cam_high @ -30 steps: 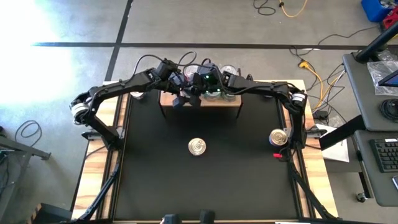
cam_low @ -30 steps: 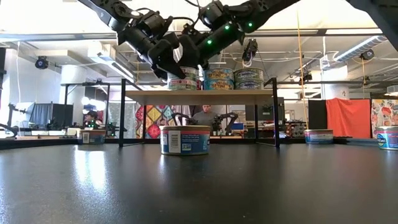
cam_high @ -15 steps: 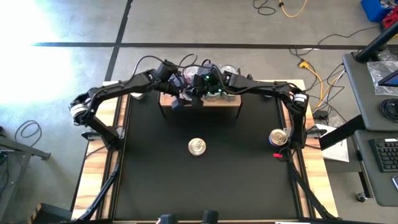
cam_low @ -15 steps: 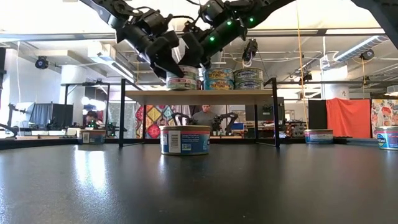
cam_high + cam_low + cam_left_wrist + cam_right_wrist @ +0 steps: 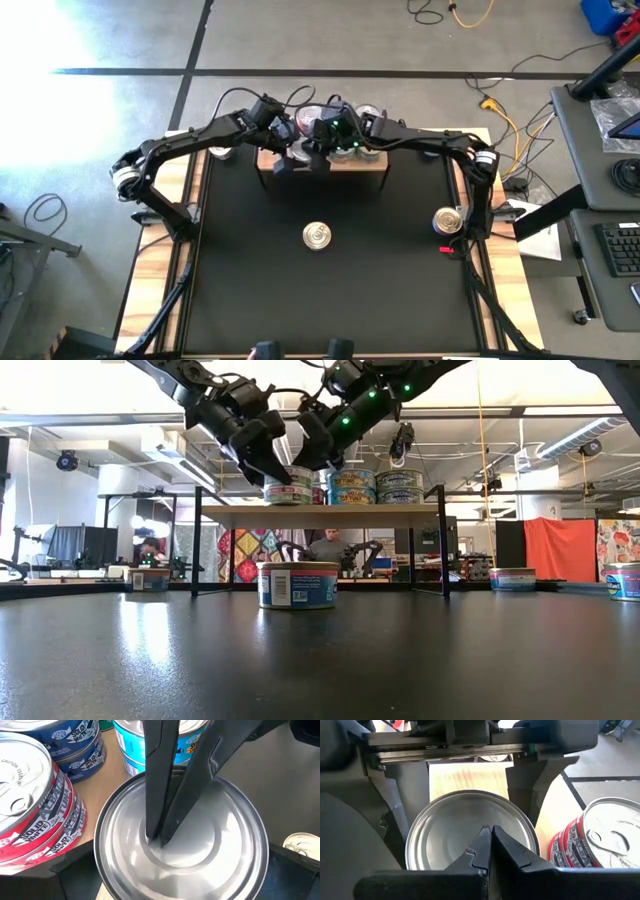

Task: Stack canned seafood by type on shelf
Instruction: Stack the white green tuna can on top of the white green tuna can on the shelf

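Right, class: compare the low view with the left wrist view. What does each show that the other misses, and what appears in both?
Only the low view shows the shelf's black legs, a blue can standing on the table in front of it, and more cans at the table's far edges.

Only the left wrist view shows the silver lid of the can under the claws, with the right claw, shut, pressing its tips onto it.

Both show the red cans and blue cans stacked on the shelf.

"SOLID WHITE" on blue cans, red cans
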{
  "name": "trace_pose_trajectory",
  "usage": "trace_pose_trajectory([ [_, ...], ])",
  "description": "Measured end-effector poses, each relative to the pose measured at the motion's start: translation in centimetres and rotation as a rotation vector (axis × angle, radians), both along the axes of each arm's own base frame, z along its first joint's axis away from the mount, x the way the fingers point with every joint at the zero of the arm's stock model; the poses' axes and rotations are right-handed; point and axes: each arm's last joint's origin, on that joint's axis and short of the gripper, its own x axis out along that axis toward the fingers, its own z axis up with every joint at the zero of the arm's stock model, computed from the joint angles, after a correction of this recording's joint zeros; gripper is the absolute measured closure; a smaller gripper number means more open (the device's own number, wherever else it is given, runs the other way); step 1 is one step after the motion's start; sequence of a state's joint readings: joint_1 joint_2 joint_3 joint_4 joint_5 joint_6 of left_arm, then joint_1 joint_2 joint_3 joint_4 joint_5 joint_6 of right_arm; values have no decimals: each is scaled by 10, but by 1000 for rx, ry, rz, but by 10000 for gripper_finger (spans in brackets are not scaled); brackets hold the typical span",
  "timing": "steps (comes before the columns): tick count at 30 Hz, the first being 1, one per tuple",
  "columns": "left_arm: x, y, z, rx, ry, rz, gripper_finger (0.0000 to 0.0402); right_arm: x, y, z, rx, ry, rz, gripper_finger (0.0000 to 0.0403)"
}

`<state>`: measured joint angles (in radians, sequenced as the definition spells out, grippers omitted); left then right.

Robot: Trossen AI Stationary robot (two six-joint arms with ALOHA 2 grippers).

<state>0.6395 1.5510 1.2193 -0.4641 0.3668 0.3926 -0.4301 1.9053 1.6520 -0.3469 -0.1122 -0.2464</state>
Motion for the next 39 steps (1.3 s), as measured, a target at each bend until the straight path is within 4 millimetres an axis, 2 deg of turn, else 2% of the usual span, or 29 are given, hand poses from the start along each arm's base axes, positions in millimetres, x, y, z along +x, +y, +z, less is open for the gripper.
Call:
trace_pose_trajectory([
  [26,1,2,-1,43,20,70,1,1,-2,2,-13,-22,-6,390],
  [39,6,-6,-2,-20,9,37,1,4,0,3,71,-88,4,390],
])
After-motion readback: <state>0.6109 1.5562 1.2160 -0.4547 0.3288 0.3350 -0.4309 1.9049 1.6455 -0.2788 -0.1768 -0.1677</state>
